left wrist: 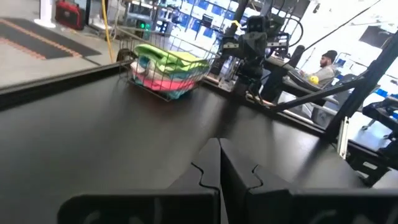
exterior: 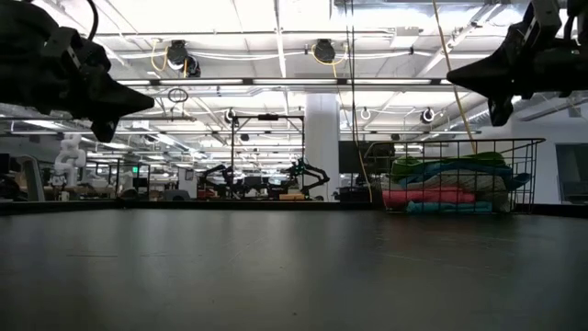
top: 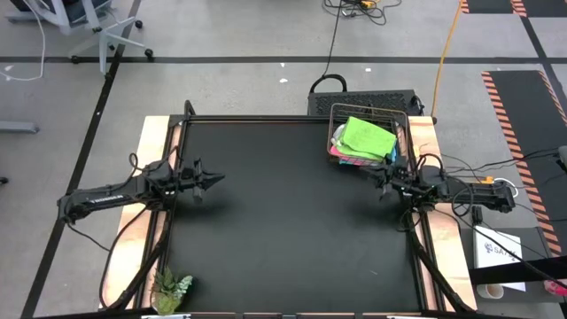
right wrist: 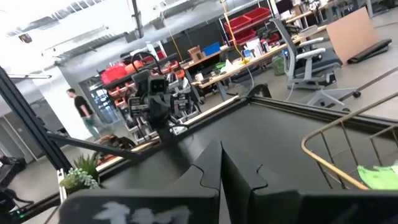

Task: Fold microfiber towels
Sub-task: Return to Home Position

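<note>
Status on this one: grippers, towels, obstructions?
Left gripper shut, empty, raised at left. Right gripper shut, empty, beside basket. Towels stacked in basket. No obstruction seen.

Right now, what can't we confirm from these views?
Towel count: high view, the lime green towel covers the stack in the wire basket; only pink, blue and white-grey edges show.
Low view: basket wires cross the layers; a grey towel can be picked out mid-stack.
Right wrist view: basket cut off by the picture's edge.
Low view: left gripper and right gripper, both shut, run off the top edge.
</note>
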You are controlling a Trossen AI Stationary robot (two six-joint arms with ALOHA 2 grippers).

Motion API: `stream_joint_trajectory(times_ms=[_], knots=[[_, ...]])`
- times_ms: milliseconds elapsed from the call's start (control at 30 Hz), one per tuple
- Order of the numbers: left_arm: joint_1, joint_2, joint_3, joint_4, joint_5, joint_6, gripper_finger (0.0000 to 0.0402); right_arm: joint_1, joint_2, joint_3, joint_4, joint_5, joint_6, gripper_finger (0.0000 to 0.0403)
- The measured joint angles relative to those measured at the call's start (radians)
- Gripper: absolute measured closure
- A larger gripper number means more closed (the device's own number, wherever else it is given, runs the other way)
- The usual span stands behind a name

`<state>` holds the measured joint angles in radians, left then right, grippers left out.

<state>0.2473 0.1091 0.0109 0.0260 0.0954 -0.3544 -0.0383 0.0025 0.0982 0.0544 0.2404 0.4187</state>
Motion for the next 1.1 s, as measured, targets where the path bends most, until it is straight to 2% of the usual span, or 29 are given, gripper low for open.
stream_joint_trajectory(times_ms=[100,333,533,767,1100], knots=[[0.000,-0.006,0.000,-0.003,-0.007,0.009,0.0401,0.000,0.000,0.000,-0.017,0.000,0.012,0.0403],[0.000,-0.005,0.000,-0.013,-0.096,0.004,0.0396,0.000,0.000,0.000,-0.053,0.000,0.008,0.0403],[0.000,-0.005,0.001,-0.016,-0.098,-0.036,0.0397,0.000,0.007,0.007,-0.151,-0.009,0.033,0.0403],[0.000,-0.005,0.001,-0.016,-0.098,-0.070,0.0377,0.000,0.032,0.006,-0.151,-0.009,0.019,0.0403],[0.000,-0.005,0.001,-0.015,-0.098,-0.070,0.0376,0.001,0.033,0.003,-0.131,-0.035,0.011,0.0403]])
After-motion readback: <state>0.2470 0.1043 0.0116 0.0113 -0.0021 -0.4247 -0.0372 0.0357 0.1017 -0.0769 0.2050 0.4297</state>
